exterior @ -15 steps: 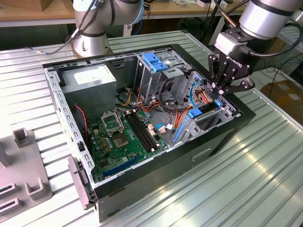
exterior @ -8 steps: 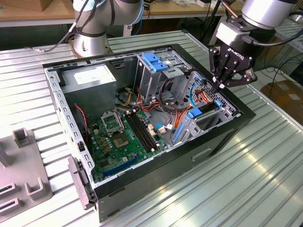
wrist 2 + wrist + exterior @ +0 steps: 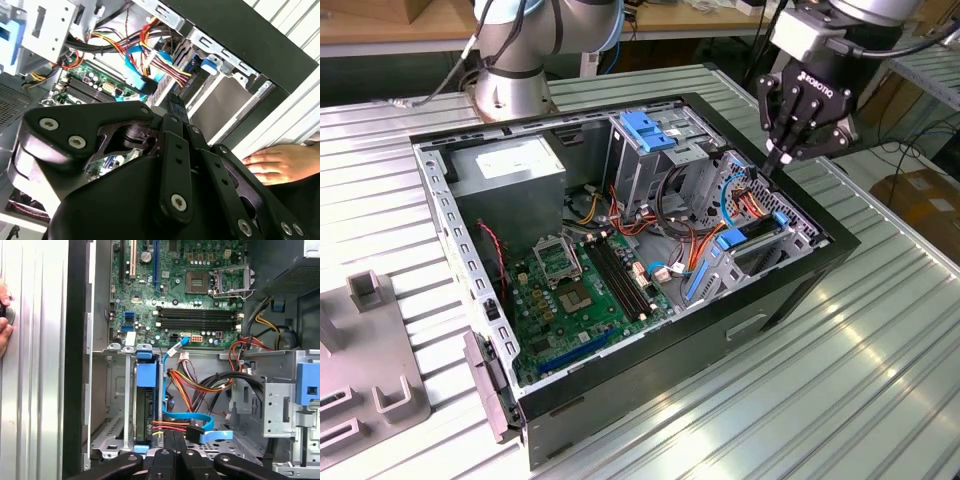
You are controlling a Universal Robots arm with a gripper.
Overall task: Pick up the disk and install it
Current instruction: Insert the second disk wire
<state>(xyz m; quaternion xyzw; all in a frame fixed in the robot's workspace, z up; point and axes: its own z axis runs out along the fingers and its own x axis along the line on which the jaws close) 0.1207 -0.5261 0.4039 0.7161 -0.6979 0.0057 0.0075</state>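
Above case's drive bay | pincer pointing down, fingers closed, empty | disk seated edgewise

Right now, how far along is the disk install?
Done, it seems: the disk stands on edge inside the drive bay of the open computer case, with its blue bracket showing. In hand: nothing. The gripper hovers just above that bay, its fingers shut and empty. Left: I cannot tell whether the disk is fully seated.
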